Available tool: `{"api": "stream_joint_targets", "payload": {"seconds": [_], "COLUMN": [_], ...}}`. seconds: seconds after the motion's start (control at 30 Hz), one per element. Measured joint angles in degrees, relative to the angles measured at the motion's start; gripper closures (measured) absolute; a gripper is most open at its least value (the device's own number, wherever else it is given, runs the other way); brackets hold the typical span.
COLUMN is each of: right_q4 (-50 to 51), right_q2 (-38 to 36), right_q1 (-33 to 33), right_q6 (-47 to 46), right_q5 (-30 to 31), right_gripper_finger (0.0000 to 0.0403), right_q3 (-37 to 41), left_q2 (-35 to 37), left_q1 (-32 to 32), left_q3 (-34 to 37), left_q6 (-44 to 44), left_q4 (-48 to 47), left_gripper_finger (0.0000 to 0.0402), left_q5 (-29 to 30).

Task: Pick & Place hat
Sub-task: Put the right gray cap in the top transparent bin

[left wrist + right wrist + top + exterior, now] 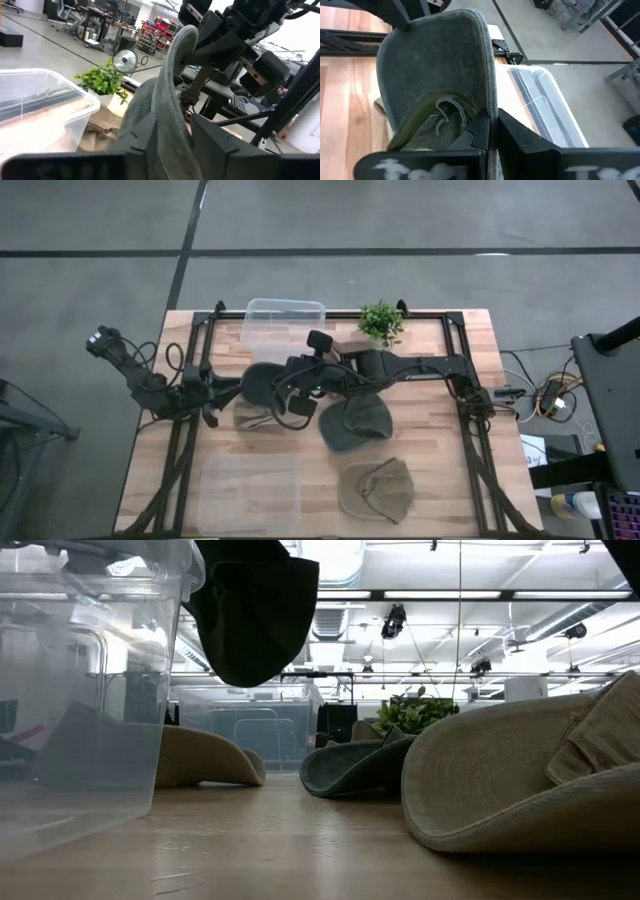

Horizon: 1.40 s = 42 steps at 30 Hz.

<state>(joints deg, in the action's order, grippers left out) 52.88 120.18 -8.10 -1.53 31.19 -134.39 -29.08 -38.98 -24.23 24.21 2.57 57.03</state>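
A dark grey-green hat point(262, 383) hangs above the table between both grippers. In the low view the hat point(255, 610) is clear of the wood. My left gripper point(232, 390) comes from the table's left and is closing on it. My right gripper point(292, 396) reaches across from the right and is shut on it. The right wrist view shows the hat's olive lining and cord point(445, 117). My left gripper point(172, 127) is closing on the hat's brim edge point(170, 107) between its two fingers, coming roughly level from the table's left. The hat stands on edge past the fingers, lifted clear of the table. My right gripper point(492, 127) pinches the opposite brim edge point(490, 100) between its two fingers, coming from the table's right. The brim runs on beyond the fingertips with the hat's inside facing the camera, and the hat is lifted clear.
A tan hat point(250, 418) lies under the held one. A dark green hat point(355, 422) and an olive hat point(377, 488) lie toward the right and near side. Clear bins stand at the far edge point(285, 320) and near edge point(250, 492). A potted plant point(380, 320) stands at the far edge.
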Motion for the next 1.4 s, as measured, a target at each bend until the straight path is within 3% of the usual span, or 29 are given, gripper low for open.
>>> {"api": "stream_joint_targets", "payload": {"seconds": [0.17,0.47,0.6,1.03,1.4], "right_q4": [-0.94,-0.42,-0.25,13.85,23.31], "right_q2": [-0.03,-0.09,-0.04,-0.11,-0.11], "right_q1": [-0.16,-0.20,-0.20,-1.60,-6.20], "right_q6": [1.80,1.96,2.38,4.93,-3.87], "right_q5": [0.11,0.24,0.73,22.99,24.52], "right_gripper_finger": [0.0390,0.0387,0.0362,0.0261,0.0248], "right_q3": [0.02,0.02,0.02,0.02,0.02], "left_q2": [0.02,0.20,0.60,10.71,20.92], "left_q1": [0.12,0.13,0.15,0.98,4.89], "left_q3": [0.11,0.13,0.13,0.15,0.15], "left_q6": [0.52,-0.37,-0.18,-0.53,-1.31], "left_q4": [-0.20,-1.55,-2.99,-8.71,-5.12], "left_gripper_finger": [0.0387,0.0397,0.0399,0.0401,0.0401], "left_q5": [-1.18,-0.96,0.66,9.03,10.66]}}
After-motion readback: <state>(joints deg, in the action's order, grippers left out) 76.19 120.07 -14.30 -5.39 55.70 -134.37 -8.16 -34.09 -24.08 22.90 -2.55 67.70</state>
